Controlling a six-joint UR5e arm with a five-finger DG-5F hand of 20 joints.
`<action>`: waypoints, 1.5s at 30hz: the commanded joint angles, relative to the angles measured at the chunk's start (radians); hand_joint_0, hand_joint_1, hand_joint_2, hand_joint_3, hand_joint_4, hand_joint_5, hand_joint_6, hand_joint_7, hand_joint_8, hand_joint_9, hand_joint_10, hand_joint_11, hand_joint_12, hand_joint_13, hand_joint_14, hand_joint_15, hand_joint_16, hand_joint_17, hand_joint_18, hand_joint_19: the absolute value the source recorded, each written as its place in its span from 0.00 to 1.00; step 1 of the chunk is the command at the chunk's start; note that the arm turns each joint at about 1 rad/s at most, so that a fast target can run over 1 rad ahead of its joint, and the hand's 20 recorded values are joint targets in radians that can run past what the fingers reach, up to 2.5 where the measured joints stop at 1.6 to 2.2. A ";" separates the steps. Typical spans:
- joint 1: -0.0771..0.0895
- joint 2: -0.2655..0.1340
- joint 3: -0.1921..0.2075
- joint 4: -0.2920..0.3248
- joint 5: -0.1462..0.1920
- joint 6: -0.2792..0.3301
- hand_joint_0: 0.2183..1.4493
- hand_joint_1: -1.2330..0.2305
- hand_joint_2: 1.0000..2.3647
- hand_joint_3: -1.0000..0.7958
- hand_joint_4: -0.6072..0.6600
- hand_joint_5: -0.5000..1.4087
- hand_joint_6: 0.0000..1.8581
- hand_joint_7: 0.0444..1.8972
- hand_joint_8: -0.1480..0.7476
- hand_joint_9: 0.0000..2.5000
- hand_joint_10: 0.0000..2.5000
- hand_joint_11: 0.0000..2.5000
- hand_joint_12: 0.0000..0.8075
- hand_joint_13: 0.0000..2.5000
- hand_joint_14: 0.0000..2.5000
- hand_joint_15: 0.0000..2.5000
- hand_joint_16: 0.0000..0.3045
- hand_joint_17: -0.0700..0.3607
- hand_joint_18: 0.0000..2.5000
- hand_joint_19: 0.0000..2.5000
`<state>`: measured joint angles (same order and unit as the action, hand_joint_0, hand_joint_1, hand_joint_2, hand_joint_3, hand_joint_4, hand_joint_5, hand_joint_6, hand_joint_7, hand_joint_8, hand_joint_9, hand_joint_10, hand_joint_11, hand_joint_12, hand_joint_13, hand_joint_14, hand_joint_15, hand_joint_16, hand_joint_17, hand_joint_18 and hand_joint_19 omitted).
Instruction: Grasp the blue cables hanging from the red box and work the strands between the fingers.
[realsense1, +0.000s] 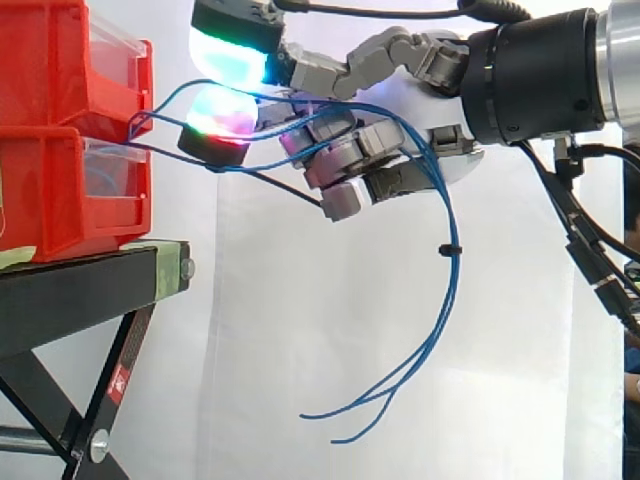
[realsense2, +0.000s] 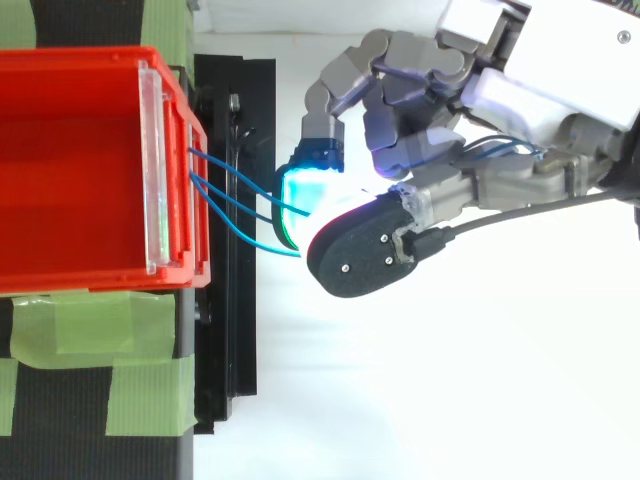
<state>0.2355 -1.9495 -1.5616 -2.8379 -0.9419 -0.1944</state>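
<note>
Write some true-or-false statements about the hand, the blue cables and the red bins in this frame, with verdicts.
1. The hand has its fingers curled round the blue cables. True.
2. The cables' loose ends lie on the black stand. False: they hang free in the air below the hand.
3. The cables run from the red bins to the hand. True.
4. The cables lie coiled inside a bin. False: they stretch out from the bins' front.
5. A small black tie sits on the hanging strands. True.
</note>
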 joint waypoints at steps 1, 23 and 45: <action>-0.001 0.000 0.000 0.000 0.000 0.001 0.55 0.37 0.01 0.11 0.54 0.35 0.53 0.47 0.61 0.28 1.00 0.87 0.58 0.46 1.00 0.52 0.18 0.44 0.58 0.44; 0.001 0.000 0.000 0.000 -0.005 -0.004 0.57 0.34 0.02 0.33 0.48 0.34 0.61 0.45 0.57 0.26 1.00 0.89 0.57 0.45 1.00 0.52 0.17 0.44 0.57 0.47; 0.001 0.000 0.000 -0.005 -0.003 -0.004 0.57 0.34 0.02 0.33 0.48 0.35 0.61 0.46 0.56 0.26 1.00 0.90 0.57 0.46 1.00 0.53 0.17 0.44 0.57 0.47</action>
<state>0.2362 -1.9492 -1.5614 -2.8424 -0.9449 -0.1979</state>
